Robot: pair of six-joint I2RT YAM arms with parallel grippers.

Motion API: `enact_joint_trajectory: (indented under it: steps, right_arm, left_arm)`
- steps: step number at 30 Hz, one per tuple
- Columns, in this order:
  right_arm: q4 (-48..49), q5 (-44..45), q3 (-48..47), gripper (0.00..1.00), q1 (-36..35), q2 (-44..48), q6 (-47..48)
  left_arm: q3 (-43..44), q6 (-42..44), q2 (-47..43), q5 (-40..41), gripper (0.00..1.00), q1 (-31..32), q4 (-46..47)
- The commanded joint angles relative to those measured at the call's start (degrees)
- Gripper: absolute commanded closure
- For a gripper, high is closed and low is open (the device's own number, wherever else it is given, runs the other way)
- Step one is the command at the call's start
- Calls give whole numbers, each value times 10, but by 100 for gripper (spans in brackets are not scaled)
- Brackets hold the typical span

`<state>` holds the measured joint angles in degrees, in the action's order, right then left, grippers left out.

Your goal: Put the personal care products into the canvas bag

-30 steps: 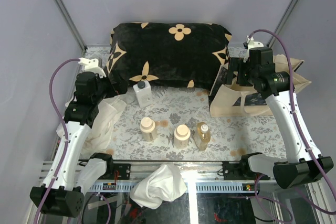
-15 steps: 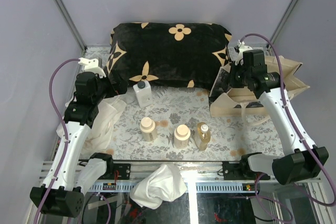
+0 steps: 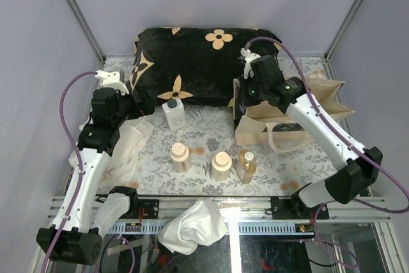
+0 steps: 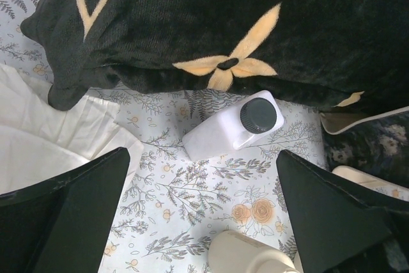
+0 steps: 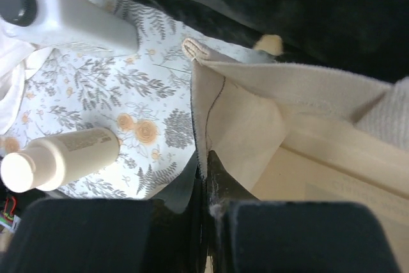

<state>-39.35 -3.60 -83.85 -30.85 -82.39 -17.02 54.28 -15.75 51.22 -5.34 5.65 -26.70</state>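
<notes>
Showing only wrist-side: right hand (image 5: 206, 197) pinching canvas bag (image 5: 246, 119).

No readable text, patch (image 3: 291, 128) on canvas bag (image 3: 252, 131) possibly lettering

Bag (image 5: 249, 119): coarse matt beige canvas, stitched hem. Cushion (image 3: 204, 65): black plush, velvety nap. White bottle (image 4: 214, 139): smooth matt plastic.

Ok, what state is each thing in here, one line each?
canvas bag: standing, mouth open, rim gripped
right pincer: shut on canvas bag's rim
left pincer: open, empty
white squarish bottle: upright, capped, not bagged
cream bottle: upright, capped
other cream bottle: upright, capped
amber bottle: upright, capped
</notes>
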Motion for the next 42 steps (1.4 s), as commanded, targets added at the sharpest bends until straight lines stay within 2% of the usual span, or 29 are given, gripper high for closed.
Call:
enact_joint_trajectory:
  steps: [1, 7, 21, 22, 24, 28, 30, 34, 36, 38, 42]
  right_arm:
    - [28, 3, -65, 100, -53, -43, -18]
    - [28, 19, -122, 100, -99, -105, -13]
    - [9, 34, -214, 99, -144, -193, -8]
    - [1, 39, -223, 94, -145, -195, -7]
    - [-16, 52, -235, 65, -146, -197, -1]
    - [-58, 83, -259, 31, -145, -196, 9]
    - [-83, 99, -273, 18, -146, -197, 12]
    - [-125, 123, -296, 1, -146, -192, 13]
    - [-141, 127, -305, 0, -146, -187, 14]
    - [-155, 126, -315, 0, -146, -178, 14]
    - [-186, 123, -336, 1, -146, -160, 17]
  left_arm:
    - [8, 12, 0, -6, 0, 2, 17]
    - [13, 28, 2, -15, 0, 3, 4]
    - [13, 30, 6, -20, 0, 2, 6]
    - [13, 30, 7, -23, 0, 2, 7]
    - [8, 27, 9, -28, 0, 2, 11]
    - [-23, 11, 3, -59, 0, 3, 43]
    - [-43, -3, -1, -82, 0, 3, 75]
    - [-79, -1, -6, -122, 0, 10, 137]
    - [-99, 40, -16, -162, 0, 17, 172]
    - [-114, 79, -24, -165, 0, 25, 187]
    - [-100, 141, 1, -156, 0, 28, 156]
